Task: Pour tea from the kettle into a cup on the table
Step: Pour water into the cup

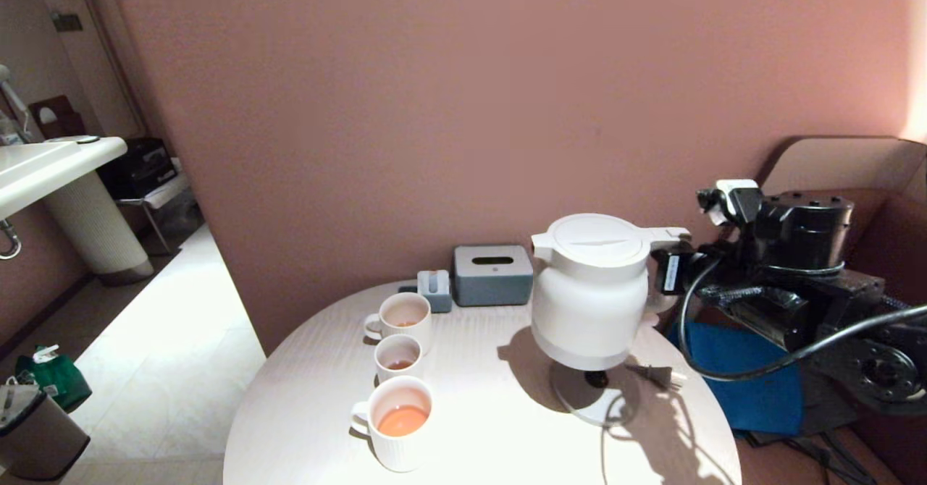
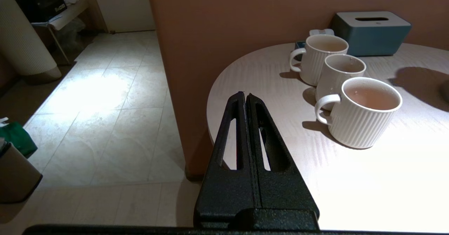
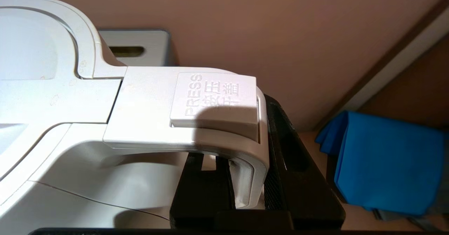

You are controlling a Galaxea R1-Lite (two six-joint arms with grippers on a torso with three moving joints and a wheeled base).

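Kettle first: the large white plastic kettle (image 1: 590, 289) with its flat round lid hangs clear above its round white base (image 1: 590, 397), which sits on the right half of the round pale wood-grain table (image 1: 492, 427). I have my right gripper (image 3: 245, 189) clamped on the kettle's angular handle (image 3: 196, 119), one black finger on each side of the grip, just under the button embossed PRESS. The spout points left, toward the cups, and the body looks upright.

Left of the kettle, three white ribbed mugs stand in a line from near to far. The nearest mug (image 1: 397, 421) holds orange-red tea (image 1: 403, 420); the middle mug (image 1: 399, 358) and the far mug (image 1: 402, 317) show only a little brownish liquid at the bottom. A grey tissue box (image 1: 492, 273) sits at the far edge, with a small grey holder (image 1: 434, 289) beside it.

My left gripper (image 2: 245, 100) hovers off the table's left edge, jaws pressed together on nothing. A blue cloth (image 1: 753, 384) lies to the right, beyond the table.
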